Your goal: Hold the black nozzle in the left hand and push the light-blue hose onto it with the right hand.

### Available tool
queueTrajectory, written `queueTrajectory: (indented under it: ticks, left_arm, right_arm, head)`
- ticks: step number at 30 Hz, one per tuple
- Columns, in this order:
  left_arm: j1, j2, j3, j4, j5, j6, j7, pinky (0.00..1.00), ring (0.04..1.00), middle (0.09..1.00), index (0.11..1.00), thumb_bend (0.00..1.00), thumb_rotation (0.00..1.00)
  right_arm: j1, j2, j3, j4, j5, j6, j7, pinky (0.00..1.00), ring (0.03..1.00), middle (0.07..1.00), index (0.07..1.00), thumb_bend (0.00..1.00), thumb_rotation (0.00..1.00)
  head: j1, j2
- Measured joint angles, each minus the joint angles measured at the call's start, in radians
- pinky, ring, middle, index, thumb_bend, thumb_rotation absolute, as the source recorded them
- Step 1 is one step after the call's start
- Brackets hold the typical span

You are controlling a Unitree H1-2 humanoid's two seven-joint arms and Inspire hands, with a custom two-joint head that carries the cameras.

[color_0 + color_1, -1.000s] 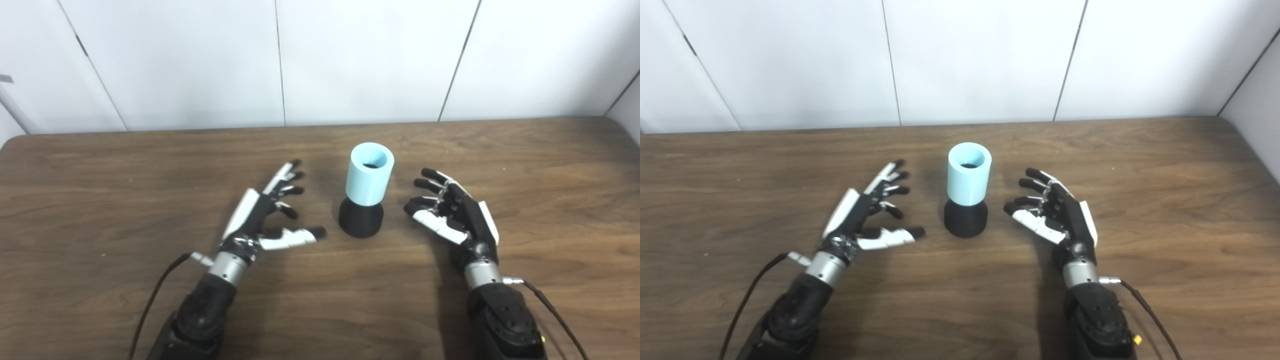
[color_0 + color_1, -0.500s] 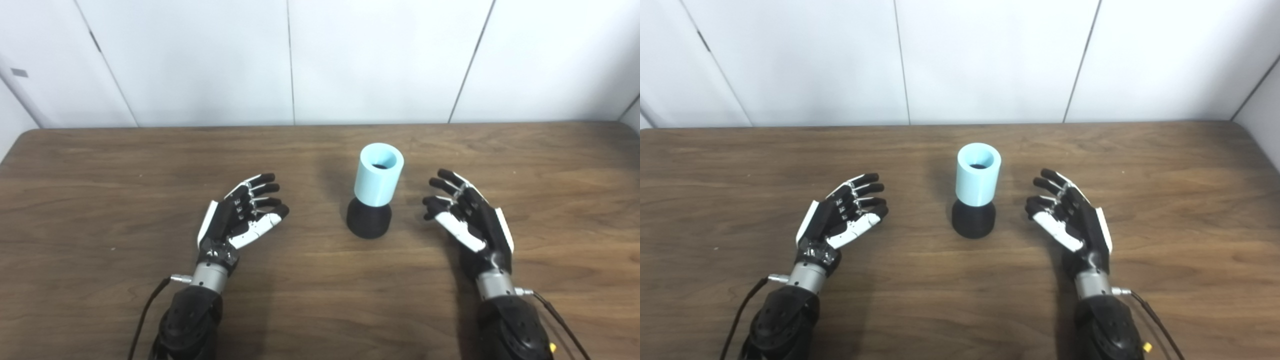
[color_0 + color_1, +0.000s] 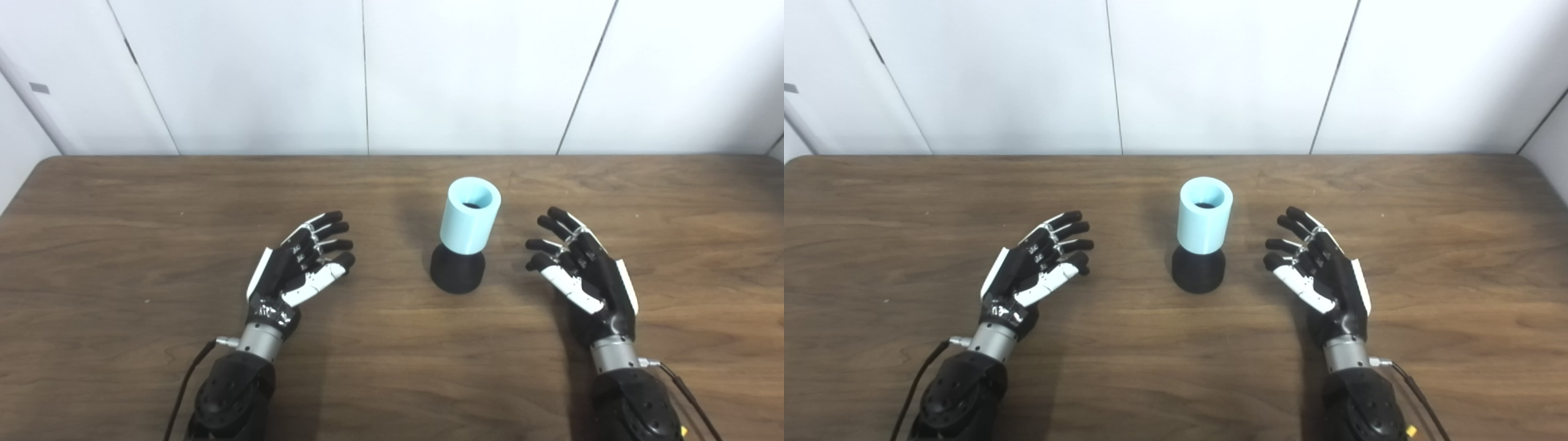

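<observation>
A black nozzle [image 3: 457, 275] stands upright on the wooden table [image 3: 122, 202] near the middle. A light-blue hose piece [image 3: 469, 214], a short open cylinder, sits on top of the nozzle. My left hand [image 3: 298, 264] lies open and empty to the left of them, well apart. My right hand [image 3: 582, 274] lies open and empty to the right, a short gap from the nozzle. The stack also shows in the right eye view [image 3: 1203, 223], with the left hand [image 3: 1038, 266] and right hand [image 3: 1319, 275] on either side.
A white panelled wall [image 3: 367, 73] runs behind the table's far edge. Black cables trail from both wrists near the bottom edge, one on the left [image 3: 184, 392].
My left hand has pulled back from the nozzle and drawn its thumb in. My right hand has backed off a little. The camera has shifted, so the whole scene sits slightly further right.
</observation>
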Motion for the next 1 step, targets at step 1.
queueTrajectory:
  ticks: [1]
  left_arm:
    - [-0.002, 0.001, 0.0, 0.004, -0.001, -0.002, -0.008, 0.58, 0.731, 0.801, 0.787, 0.76, 0.25]
  right_arm:
    - [0.0, -0.001, 0.001, 0.002, 0.0, -0.004, 0.002, 0.48, 0.661, 0.8, 0.784, 0.61, 0.25]
  head:
    - [-0.003, -0.003]
